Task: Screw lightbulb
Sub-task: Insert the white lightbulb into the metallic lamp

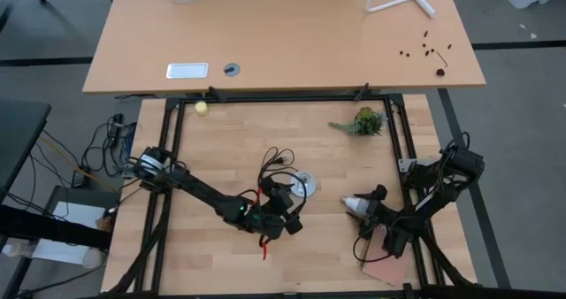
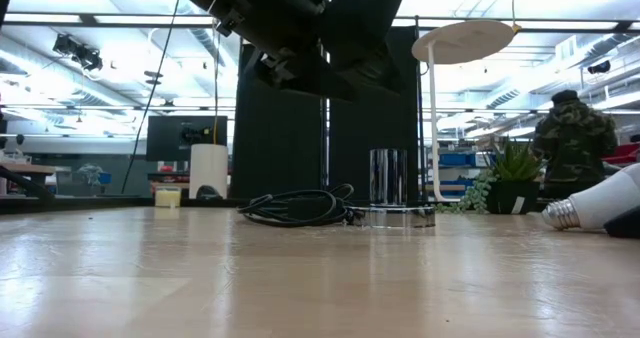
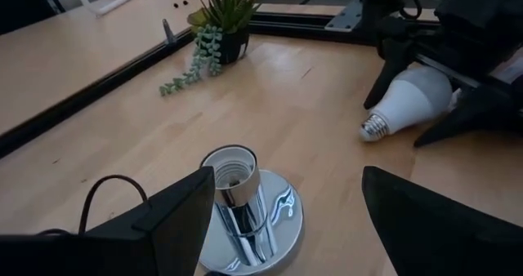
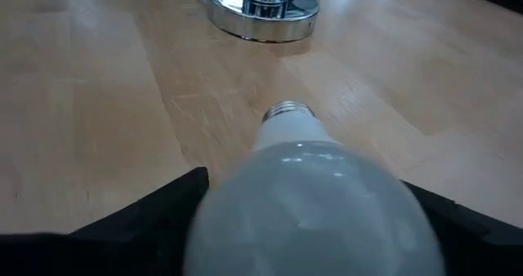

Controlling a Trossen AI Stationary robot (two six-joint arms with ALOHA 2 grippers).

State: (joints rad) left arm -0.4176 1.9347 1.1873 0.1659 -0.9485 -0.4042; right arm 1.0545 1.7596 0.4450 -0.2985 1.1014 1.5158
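Ball (image 1: 202,108) lies far left by the frame; a black cord (image 2: 295,207) coils beside the silver socket (image 1: 303,185), a plant (image 1: 365,120) farther right. Left gripper (image 1: 287,212) hovers near the socket, fingers wide, empty. Right gripper (image 1: 364,209) has its fingers around the bulb (image 1: 356,204), white, lying on the table with its screw base toward the socket.

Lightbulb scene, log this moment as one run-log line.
lightbulb: lying on table, between right gripper fingers | left gripper: open, at socket | screwing: not started
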